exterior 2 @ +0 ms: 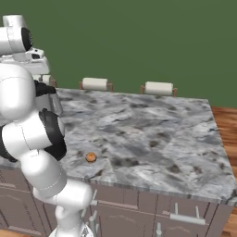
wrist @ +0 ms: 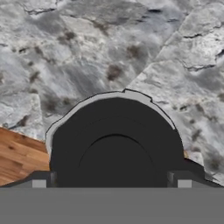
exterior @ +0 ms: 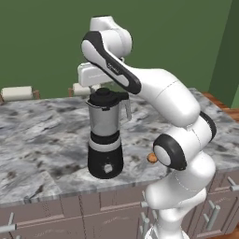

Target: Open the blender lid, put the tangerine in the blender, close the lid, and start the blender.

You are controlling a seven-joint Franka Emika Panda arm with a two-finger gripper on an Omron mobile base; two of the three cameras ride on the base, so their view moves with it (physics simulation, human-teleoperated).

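The end effector (wrist: 112,183) hangs straight above the blender lid (wrist: 114,144), its fingertips (wrist: 41,180) spread wide to either side of the raised knob and holding nothing. The lid sits on the blender (exterior: 106,135), which stands upright on the counter (exterior: 42,135) a little back from the front edge, handle toward the arm. The tangerine (exterior 2: 91,157) lies on the counter near that front edge, beside the blender's base and apart from it. To the right of the fruit the grey marbled top runs wide and bare to its far corner. Padded seat backs stand behind the back edge. Drawers with bar handles (exterior 2: 187,218) run beneath, a wooden floor (exterior 2: 227,125) lies beyond, and a green wall (exterior 2: 139,37) stands behind.
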